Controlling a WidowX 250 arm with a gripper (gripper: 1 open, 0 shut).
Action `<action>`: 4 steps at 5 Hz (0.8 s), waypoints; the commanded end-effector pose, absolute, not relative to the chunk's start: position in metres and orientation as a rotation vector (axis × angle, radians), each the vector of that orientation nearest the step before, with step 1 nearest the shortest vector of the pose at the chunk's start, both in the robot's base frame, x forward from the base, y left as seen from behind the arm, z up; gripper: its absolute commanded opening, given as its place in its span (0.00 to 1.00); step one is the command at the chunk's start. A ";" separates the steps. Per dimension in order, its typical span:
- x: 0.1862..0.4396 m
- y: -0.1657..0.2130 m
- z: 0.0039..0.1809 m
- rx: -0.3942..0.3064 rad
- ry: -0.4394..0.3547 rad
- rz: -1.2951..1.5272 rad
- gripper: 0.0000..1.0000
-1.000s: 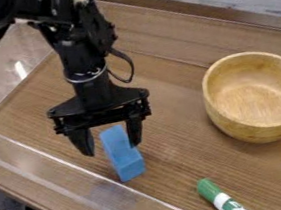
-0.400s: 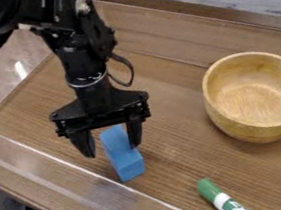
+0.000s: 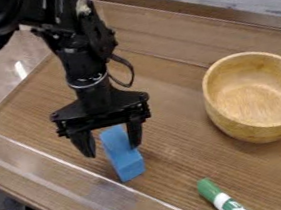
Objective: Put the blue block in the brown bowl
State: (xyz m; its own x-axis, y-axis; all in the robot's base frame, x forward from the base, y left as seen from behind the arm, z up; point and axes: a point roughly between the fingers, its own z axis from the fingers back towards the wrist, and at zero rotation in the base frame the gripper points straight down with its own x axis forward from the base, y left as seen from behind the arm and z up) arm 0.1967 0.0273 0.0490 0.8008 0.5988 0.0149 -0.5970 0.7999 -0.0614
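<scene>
The hand [image 3: 106, 140] points straight down over the counter [image 3: 167, 82], its two dark fingers [image 3: 79, 143] spread wide apart, and the blue block [image 3: 120, 152] sits right between them, lying on the wood and angled a little toward the camera. Nothing is gripped: the fingers stand open on either side of the block's upper end, which looks like a deliberate line-up so that closing would pinch it across its narrow width rather than its length. The block's lower end pokes out below the fingertips, so the hold, if it comes, would be near one end and not the middle, and that may let the block swing as it lifts. Off to the right, well apart from the hand, the brown bowl [image 3: 256, 95] rests upright and empty, its wide mouth facing up, an easy target for a drop from above. Near the front edge lies a green and white marker [image 3: 223, 200], clear of the straight path from block to bowl, so it should not get in the way. By my reading the job is at the grasping step, with the carry and the drop both left to do.
</scene>
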 end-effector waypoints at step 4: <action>0.202 0.032 0.054 -0.054 -0.065 0.643 1.00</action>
